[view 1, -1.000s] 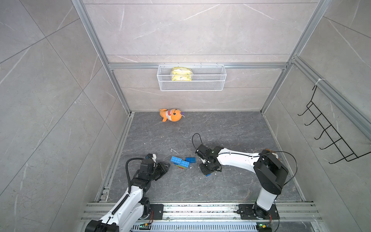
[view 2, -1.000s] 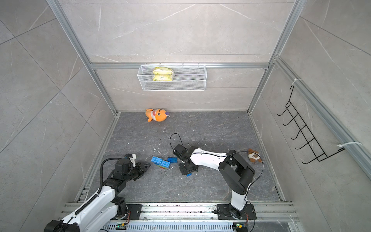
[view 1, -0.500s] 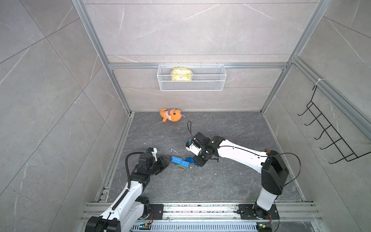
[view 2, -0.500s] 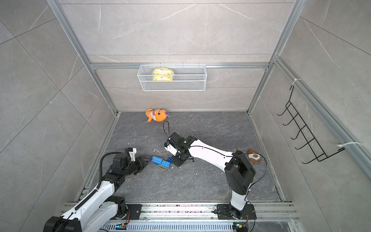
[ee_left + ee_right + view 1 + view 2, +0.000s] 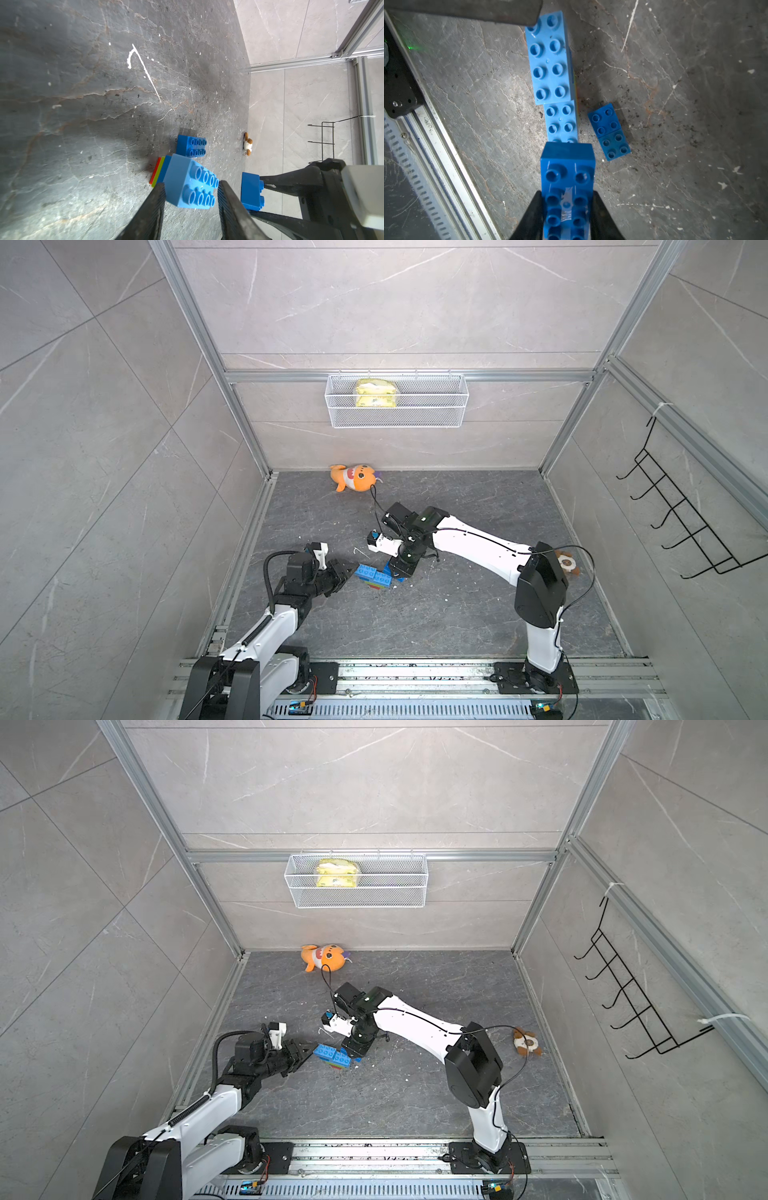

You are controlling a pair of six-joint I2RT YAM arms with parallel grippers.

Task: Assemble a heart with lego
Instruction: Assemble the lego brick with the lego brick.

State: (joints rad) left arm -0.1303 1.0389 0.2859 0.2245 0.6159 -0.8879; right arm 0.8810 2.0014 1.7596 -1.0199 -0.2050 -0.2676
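Gripping a blue oblong brick (image 5: pixel 566 166) by its long sides, the right hand (image 5: pixel 567 194) has its fingers closed flat against the plastic, studs up. It holds the brick just over the heart (image 5: pixel 551 62). The brick's free end hides the end of the heart's lower blue layer, and I cannot tell whether the two touch.

The heart (image 5: pixel 373 574) (image 5: pixel 330 1053) sits on the dark stone surface (image 5: pixel 436 622) between the two arms, seen in both top views. A light-blue brick lies on top, stepped over another blue one. The left wrist view shows a lime-green edge and a red edge beneath them.

The left hand (image 5: pixel 190 185) meets the heart at the opposite end. Its fingers are parted and straddle the end of the top brick, but I cannot tell whether they press on it.

Just beside the heart, apart from it, a pair of square blue bricks (image 5: pixel 609 132) lies end to end.

Farther out, an orange plush shark (image 5: pixel 355 477) lies by the back wall and a small brown plush toy (image 5: pixel 525 1042) near the right-hand wall. A wire basket (image 5: pixel 397 418) hangs on the back wall with a yellow packet (image 5: pixel 375 393) inside.
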